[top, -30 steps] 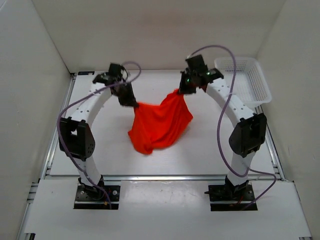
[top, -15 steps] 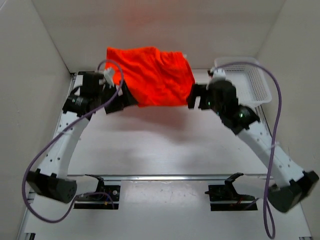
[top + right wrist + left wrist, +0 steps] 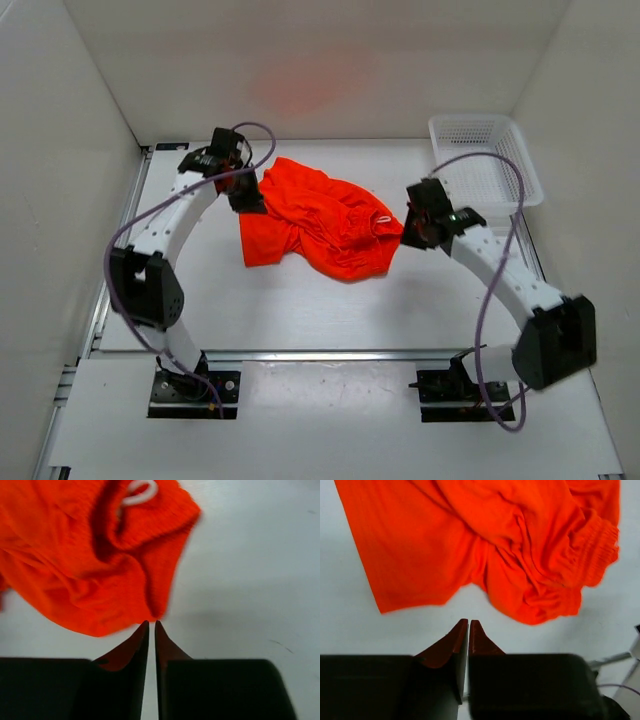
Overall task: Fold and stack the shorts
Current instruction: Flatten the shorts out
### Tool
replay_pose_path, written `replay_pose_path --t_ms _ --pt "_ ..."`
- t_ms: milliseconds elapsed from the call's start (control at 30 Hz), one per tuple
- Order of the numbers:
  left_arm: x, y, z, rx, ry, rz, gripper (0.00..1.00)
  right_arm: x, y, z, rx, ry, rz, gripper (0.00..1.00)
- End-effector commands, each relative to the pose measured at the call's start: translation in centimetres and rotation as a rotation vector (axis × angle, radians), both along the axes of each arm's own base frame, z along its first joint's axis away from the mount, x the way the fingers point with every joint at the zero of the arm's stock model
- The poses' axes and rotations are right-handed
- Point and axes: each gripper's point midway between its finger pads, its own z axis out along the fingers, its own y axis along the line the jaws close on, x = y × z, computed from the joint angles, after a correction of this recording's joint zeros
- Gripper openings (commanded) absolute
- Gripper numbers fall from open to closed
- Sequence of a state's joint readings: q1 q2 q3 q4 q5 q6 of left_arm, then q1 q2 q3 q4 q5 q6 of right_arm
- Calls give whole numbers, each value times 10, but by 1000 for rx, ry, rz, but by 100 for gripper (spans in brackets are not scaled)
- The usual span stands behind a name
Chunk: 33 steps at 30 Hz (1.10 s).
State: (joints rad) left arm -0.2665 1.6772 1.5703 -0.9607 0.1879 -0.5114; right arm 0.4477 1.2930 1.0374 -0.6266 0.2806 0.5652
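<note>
White tabletop (image 3: 300, 300), shorts (image 3: 320, 225) crumpled mid-table between the arms. Left gripper (image 3: 468, 622) and right gripper (image 3: 151, 623) sit clenched, empty. Grabbing that bunched heap could catch extra layers and botch the fold.

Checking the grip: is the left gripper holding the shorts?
No, the left gripper is shut empty, bare table between it and the shorts.

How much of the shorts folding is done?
Hardly any. The shorts lie rumpled on the table, with no neat fold. The left gripper and right gripper are shut, holding nothing, beside them. Folding and stacking are both left.
</note>
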Motion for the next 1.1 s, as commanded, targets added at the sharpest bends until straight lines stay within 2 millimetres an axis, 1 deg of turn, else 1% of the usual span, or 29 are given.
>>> replay_pose_path --t_ms 0,33,67,100,133,167,267,300,333,367,400,433,467,500,533,567,600,667,700,733,800,833,867,900,933,967,1000,1033,1067 --pt "19 0 -13 82 27 -4 20 24 49 14 160 73 94 14" --pt "28 0 -10 88 15 15 34 29 58 5 169 113 122 20" --pt "31 -2 -25 112 49 12 47 37 68 13 196 104 151 50" --pt "34 -4 -30 111 62 21 60 37 74 13 216 126 168 64" --pt "40 -6 -31 106 62 29 79 35 83 6 243 172 193 71" --pt "45 -6 -44 122 85 32 84 36 88 7 263 183 195 75" --pt "67 5 -49 125 81 80 89 35 99 -2 336 253 137 80" --pt "73 3 -62 133 105 78 89 35 106 -6 382 288 96 80" --pt "81 8 -66 128 108 102 89 35 108 -10 393 309 63 80" --pt "93 13 -59 122 92 118 89 37 112 -12 420 320 46 79" --pt "99 11 -75 131 123 116 90 40 114 -16 433 332 17 79" --pt "106 17 -78 132 129 130 90 43 118 -25 454 361 -39 79" --pt "120 18 -69 122 96 141 90 44 121 -27 472 375 -54 79" --pt "121 20 -85 143 139 143 90 47 123 -33 475 393 -77 79" --pt "126 23 -88 143 142 152 90 53 125 -34 488 390 -110 79" --pt "136 21 -83 131 118 163 90 54 124 -40 482 402 -133 79" --pt "140 25 -94 130 135 179 90 59 125 -47 477 410 -155 79" --pt "146 25 -102 137 137 192 93 73 122 -51 471 389 -194 79" --pt "152 29 -102 134 131 202 93 77 122 -60 459 397 -217 79" --pt "153 27 -116 131 155 196 93 86 123 -57 456 376 -220 77" --pt "154 31 -126 127 173 202 87 95 119 -65 417 363 -247 71" --pt "156 31 -130 130 169 194 84 100 116 -66 420 359 -257 57" --pt "160 33 -129 116 157 198 81 102 114 -64 407 349 -255 48" --pt "162 38 -128 107 160 207 71 106 111 -64 410 345 -265 36" --pt "163 34 -133 87 165 196 65 107 109 -65 402 339 -270 16" --pt "168 39 -128 69 149 206 59 105 108 -66 392 347 -264 8" --pt "176 44 -125 53 134 214 52 106 106 -67 381 341 -260 1" --pt "178 42 -129 46 140 210 37 108 102 -67 383 339 -269 0" --pt "182 48 -126 44 135 222 29 106 100 -68 366 340 -265 0"
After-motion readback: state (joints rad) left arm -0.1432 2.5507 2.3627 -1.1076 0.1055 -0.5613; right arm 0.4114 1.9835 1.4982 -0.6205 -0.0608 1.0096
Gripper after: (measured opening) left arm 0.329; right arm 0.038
